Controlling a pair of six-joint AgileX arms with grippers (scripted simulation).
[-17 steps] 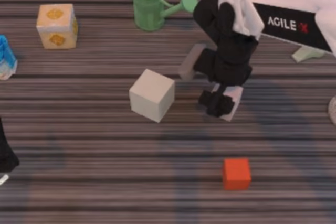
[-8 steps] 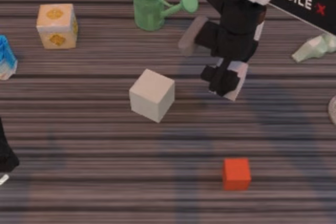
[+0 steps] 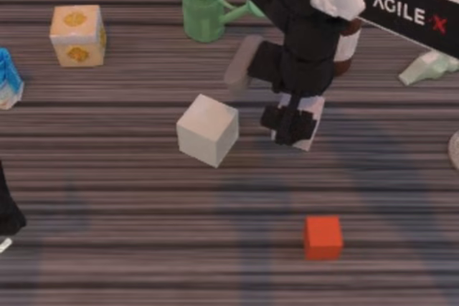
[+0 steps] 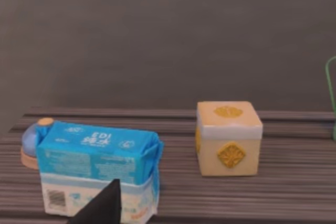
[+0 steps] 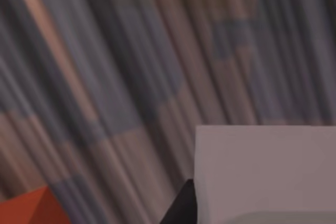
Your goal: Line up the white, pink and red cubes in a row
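The white cube [image 3: 208, 130] rests on the striped table near the middle. Just right of it and raised off the surface, my right gripper [image 3: 290, 128] is shut on the pink cube [image 3: 314, 125], whose pale edge shows beside the dark fingers. In the right wrist view the pink cube [image 5: 262, 171] fills the lower part, with one dark fingertip [image 5: 181, 211] against its side. Nearer the front, the red cube [image 3: 323, 237] sits alone, and its corner [image 5: 31, 208] shows in the right wrist view. My left arm [image 3: 7, 213] is parked at the left edge.
A green watering can [image 3: 204, 5] stands at the back, close to the right arm. A cream cube with orange-yellow patterns [image 3: 77, 34] and a blue pack [image 3: 7, 77] sit at the back left. A pale green object [image 3: 429, 66] lies at the right.
The right gripper carried the pink cube up and toward the back, then shifted left toward the white cube. The white and red cubes have not moved.
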